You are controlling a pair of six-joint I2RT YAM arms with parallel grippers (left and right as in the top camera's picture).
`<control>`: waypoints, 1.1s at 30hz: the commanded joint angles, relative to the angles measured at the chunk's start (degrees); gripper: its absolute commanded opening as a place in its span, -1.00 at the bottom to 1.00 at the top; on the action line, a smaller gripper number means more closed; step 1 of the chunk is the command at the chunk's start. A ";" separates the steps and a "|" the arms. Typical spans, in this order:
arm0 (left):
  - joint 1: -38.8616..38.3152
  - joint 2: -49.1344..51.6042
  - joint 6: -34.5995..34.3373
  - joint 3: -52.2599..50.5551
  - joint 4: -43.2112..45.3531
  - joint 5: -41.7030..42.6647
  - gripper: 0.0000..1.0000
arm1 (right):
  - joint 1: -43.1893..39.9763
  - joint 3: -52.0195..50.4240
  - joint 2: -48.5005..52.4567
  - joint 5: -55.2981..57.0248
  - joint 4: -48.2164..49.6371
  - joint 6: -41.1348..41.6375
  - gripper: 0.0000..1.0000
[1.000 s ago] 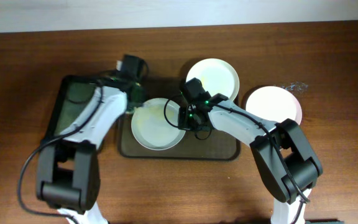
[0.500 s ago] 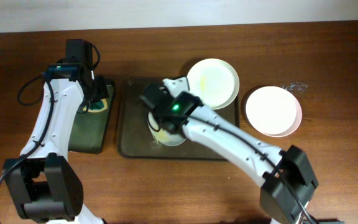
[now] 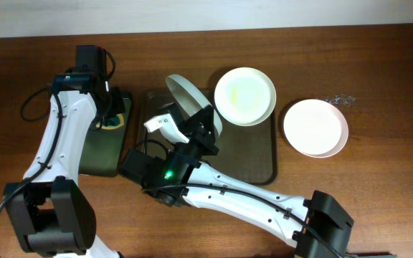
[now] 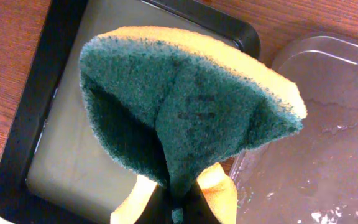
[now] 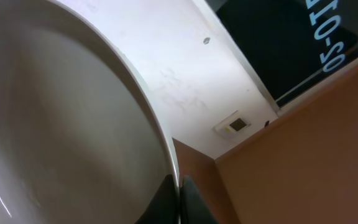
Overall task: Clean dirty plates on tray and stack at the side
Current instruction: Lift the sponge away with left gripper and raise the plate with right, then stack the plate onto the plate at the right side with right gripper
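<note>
The right claw [image 3: 205, 123] extends from the near edge towards the middle of the table [image 3: 378, 57]; its jaws are pinched tight on the rim of a white plate [image 3: 190, 99], which it holds steeply tilted above the left part of the brown tray [image 3: 253, 158]; the right wrist view shows the rim caught between both fingertips. Towards the right edge, a second plate [image 3: 315, 127] lies flat on the bare table, apart from the tray; a third plate [image 3: 244, 96], faintly yellow inside, rests on the tray's far right corner and overhangs its rim. Towards the left edge, the left claw [image 3: 110, 115] hangs over the far end of a small black tray [image 3: 95, 158]; it is clamped on a folded green-and-yellow sponge [image 4: 185, 112].
</note>
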 commanded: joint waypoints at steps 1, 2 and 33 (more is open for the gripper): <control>-0.04 -0.87 0.04 0.74 0.17 0.39 -1.00 | -2.54 1.14 -1.42 -13.92 -0.04 0.70 -0.92; -0.04 -0.87 0.04 0.74 0.17 0.39 -1.00 | -5.18 1.14 -1.42 -25.22 -0.07 0.70 -0.92; -0.07 -0.87 0.04 0.74 0.15 0.39 -1.00 | -89.81 -24.11 -5.81 -94.79 11.47 -11.43 -0.90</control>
